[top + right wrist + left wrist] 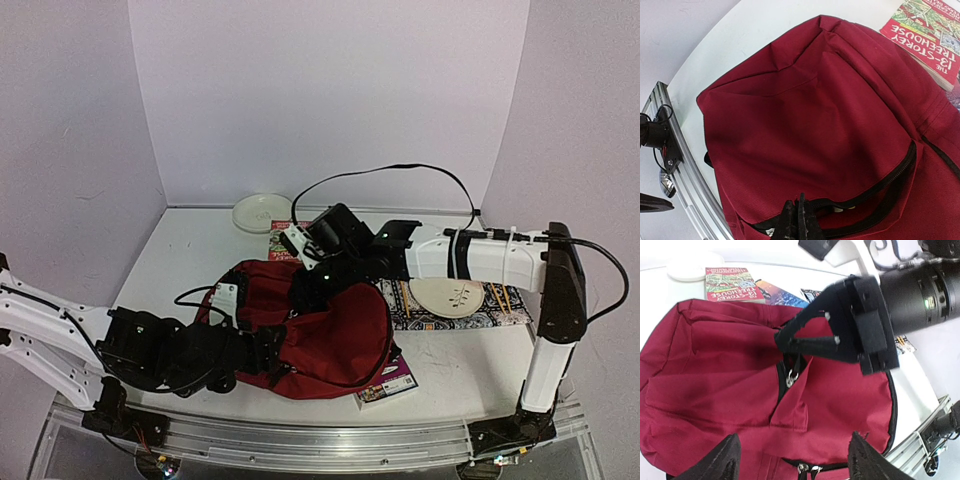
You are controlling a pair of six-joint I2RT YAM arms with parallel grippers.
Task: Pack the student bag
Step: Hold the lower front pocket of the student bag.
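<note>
The student bag [335, 335] is a large dark red backpack lying mid-table, filling the left wrist view [715, 365] and the right wrist view [815, 110]. My right gripper [800, 222] is shut, its tips pinching the bag's black zip edge [880, 185], which gapes slightly. From above, that gripper [305, 285] sits over the bag's far side. My left gripper [794, 456] hangs open just above the bag's near side, fingers [726, 457] wide apart with nothing between them. In the top view it [272, 345] is at the bag's left edge. A silver zip pull [791, 378] lies between both grippers.
A "13-Storey Treehouse" book [732, 285] and a second book [780, 292] lie behind the bag; another book [388, 385] pokes out under its near right corner. A white plate [262, 212] is at the back. A patterned placemat [500, 315] with a dish lies right.
</note>
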